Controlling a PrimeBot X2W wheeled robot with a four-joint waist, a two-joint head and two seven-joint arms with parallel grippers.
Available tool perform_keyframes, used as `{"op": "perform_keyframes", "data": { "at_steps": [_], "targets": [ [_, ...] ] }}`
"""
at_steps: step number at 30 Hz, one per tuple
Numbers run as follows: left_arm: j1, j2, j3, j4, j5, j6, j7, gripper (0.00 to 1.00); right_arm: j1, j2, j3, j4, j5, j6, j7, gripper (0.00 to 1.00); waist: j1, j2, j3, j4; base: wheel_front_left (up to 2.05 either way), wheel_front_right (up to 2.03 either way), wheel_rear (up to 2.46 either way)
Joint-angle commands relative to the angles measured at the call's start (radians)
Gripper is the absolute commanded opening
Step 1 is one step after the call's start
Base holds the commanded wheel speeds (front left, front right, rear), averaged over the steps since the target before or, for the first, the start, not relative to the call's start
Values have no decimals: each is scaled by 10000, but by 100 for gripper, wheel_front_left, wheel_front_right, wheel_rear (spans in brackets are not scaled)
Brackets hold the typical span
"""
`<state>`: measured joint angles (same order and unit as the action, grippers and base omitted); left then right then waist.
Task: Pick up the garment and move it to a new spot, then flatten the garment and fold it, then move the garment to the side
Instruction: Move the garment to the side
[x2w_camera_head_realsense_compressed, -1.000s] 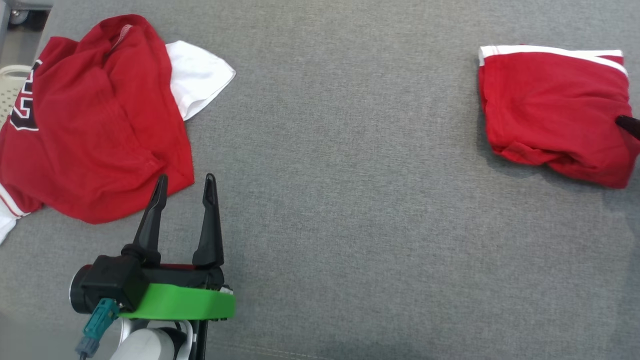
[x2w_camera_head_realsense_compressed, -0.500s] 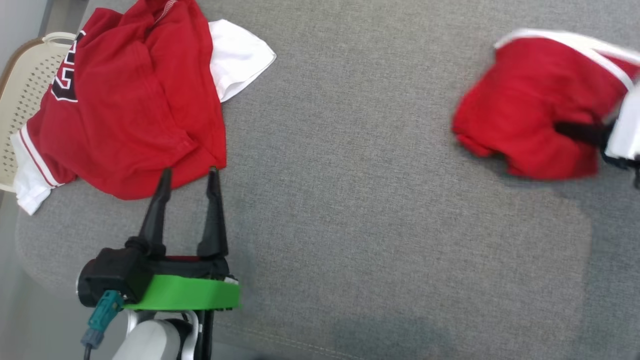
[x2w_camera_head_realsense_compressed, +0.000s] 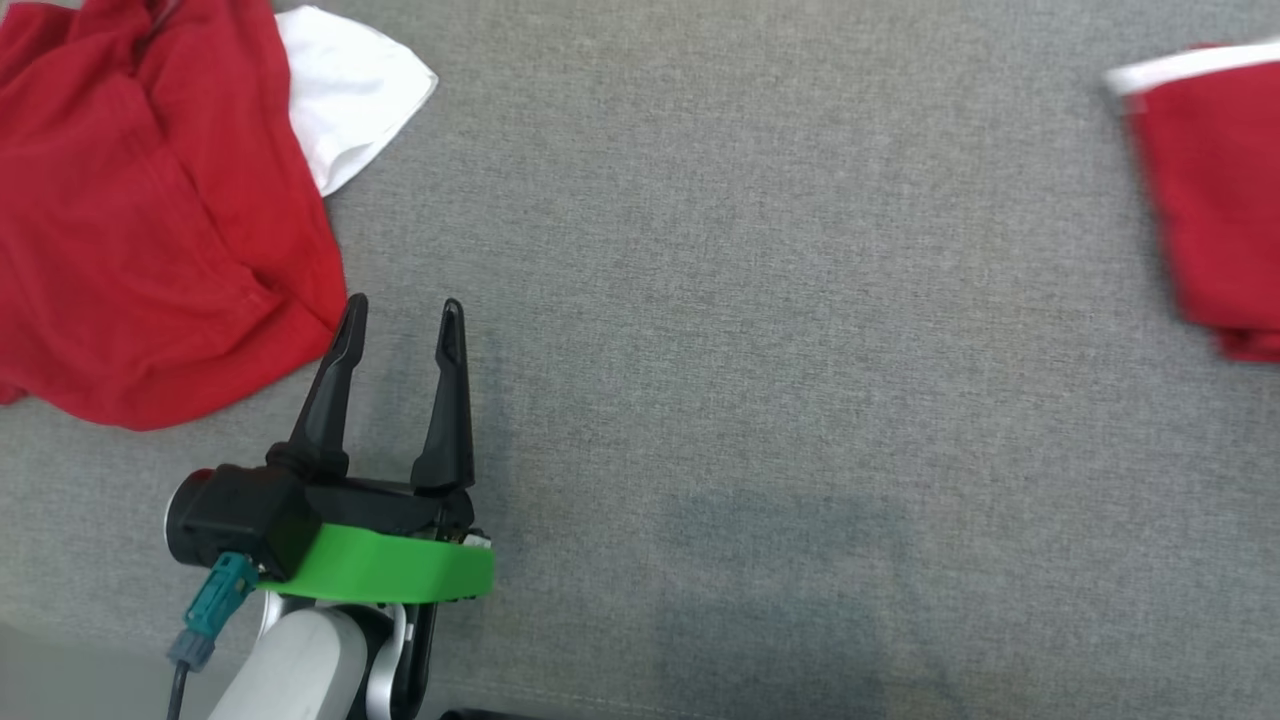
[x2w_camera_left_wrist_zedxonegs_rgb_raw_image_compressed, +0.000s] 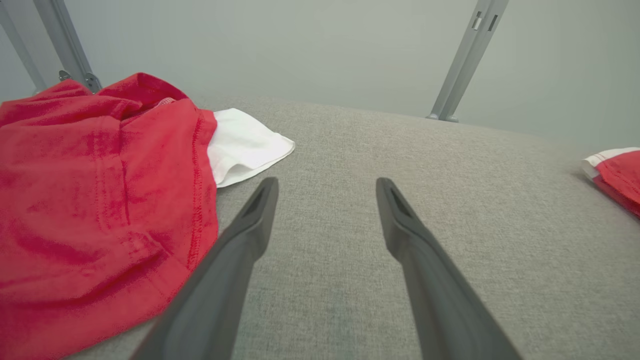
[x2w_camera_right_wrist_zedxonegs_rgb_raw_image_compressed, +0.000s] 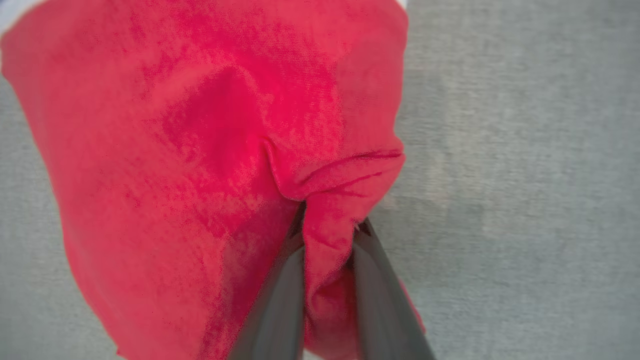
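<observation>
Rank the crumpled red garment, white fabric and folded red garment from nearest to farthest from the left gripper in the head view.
1. crumpled red garment, just left of the left gripper
2. white fabric, farther up-left
3. folded red garment, at the far right edge

Crumpled red jersey (x2w_camera_head_realsense_compressed: 150, 250) lies on a grey fabric surface (x2w_camera_head_realsense_compressed: 750, 350).
We see its white sleeve (x2w_camera_head_realsense_compressed: 345, 95) spread flat just beside it, toward the middle; behind the surface we make out grey metal struts (x2w_camera_left_wrist_zedxonegs_rgb_raw_image_compressed: 466, 60) slanting against a pale wall (x2w_camera_left_wrist_zedxonegs_rgb_raw_image_compressed: 300, 45).
</observation>
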<state>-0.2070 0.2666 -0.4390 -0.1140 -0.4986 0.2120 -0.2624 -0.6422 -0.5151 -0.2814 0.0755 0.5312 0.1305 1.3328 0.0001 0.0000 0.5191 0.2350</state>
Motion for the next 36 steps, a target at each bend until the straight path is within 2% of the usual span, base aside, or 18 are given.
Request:
{"op": "perform_keyframes", "data": {
  "at_steps": [1, 5, 8, 11, 19, 21, 22, 27, 29, 31, 32, 36],
  "targets": [
    [-228, 16, -15, 11, 61, -89, -30, 100, 569, -790, -610, 176, -527, 4, -245, 0, -1, 0, 379, -86, 0, 0, 0],
    [-357, 119, 41, -165, 110, -134, -30, 100, 1389, -2107, -2132, 434, -1486, 4, -1103, 0, -1, 0, 679, -28, 0, 0, 0],
    [-307, 152, 88, -332, 143, -51, -31, 100, 1964, -2653, -2775, 837, -1974, 4, -1956, 0, -1, 0, 771, -57, 0, 0, 0],
    [-276, 201, 122, -482, 171, 8, -4, 100, 2188, -3018, -2992, 1008, -2230, -1, -2510, 0, -1, 0, 902, -120, 0, 0, 0],
    [-135, 413, 238, -724, 197, 175, 179, 100, 1942, -2931, -2580, 1596, -2685, -1, -4203, 0, -1, 0, 1131, -374, 0, 0, 0],
    [-119, 442, 289, -779, 178, 228, 194, 100, 1757, -2952, -2467, 1746, -3047, -2, -4630, 47, -1, 0, 1155, -451, 0, 0, 0],
    [-124, 454, 319, -807, 168, 254, 204, 100, 1639, -2937, -2422, 1881, -3188, -2, -4771, 100, -1, 0, 1170, -488, 0, 0, 0],
    [-30, 574, 511, -927, 186, 445, 209, 100, 1103, -3029, -1853, 2352, -3570, -2, -5728, 100, -1, 0, 840, -893, 0, 0, 0],
    [59, 591, 558, -925, 168, 488, 212, 100, 996, -3085, -1327, 2354, -3568, -2, -6334, 100, -1, 0, 570, -1101, 0, 0, 0],
    [224, 619, 585, -811, 105, 532, 209, 100, 701, -2923, -918, 2257, -3234, -7, -7157, 100, -1, 0, 163, -1304, 0, 0, 0],
    [355, 655, 582, -668, 38, 513, 227, 100, 597, -2806, -213, 1922, -3088, 2, -8083, 100, -1, 0, -292, -1501, 0, 0, 0],
    [641, 678, 618, -308, -139, 490, 252, 100, 494, -2122, 819, 1117, -2914, -5, -9939, 100, -1, 0, -1260, -1838, 0, 0, 0]
  ]
}}
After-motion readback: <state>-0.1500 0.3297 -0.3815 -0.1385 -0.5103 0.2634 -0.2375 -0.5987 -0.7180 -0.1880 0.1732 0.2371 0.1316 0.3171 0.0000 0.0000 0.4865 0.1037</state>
